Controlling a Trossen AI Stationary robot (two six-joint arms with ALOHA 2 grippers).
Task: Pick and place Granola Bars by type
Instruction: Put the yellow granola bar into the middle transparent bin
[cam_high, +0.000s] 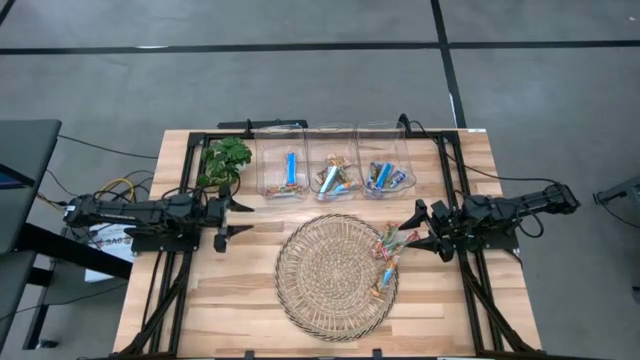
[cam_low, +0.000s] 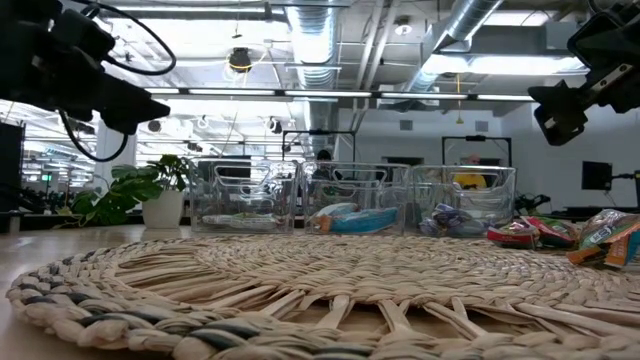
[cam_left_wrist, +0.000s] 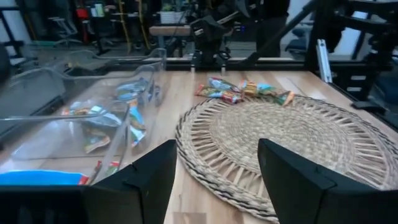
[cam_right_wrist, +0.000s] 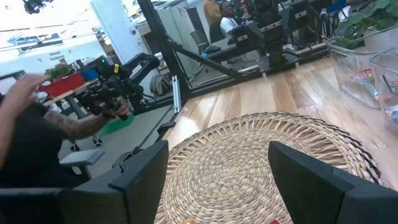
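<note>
Right now, a small pile of multicoloured Granola Bars (cam_high: 388, 255) lies on the right edge of the round woven mat (cam_high: 330, 275), some spilling toward the bench (cam_high: 240, 300). More bars sit in three clear bins (cam_high: 333, 165) lined along the far side: the left bin holds a blue bar (cam_high: 291, 168), the middle and right bins hold mixed wrappers. Right gripper (cam_high: 412, 232) hovers just beside the pile at the mat's right rim, jaws wide, holding nothing. Left gripper (cam_high: 236, 222) waits off the mat's left side near the green plant (cam_high: 224, 160), jaws wide too, empty. A person's arm (cam_right_wrist: 43, 124) shows in the room beyond.
</note>
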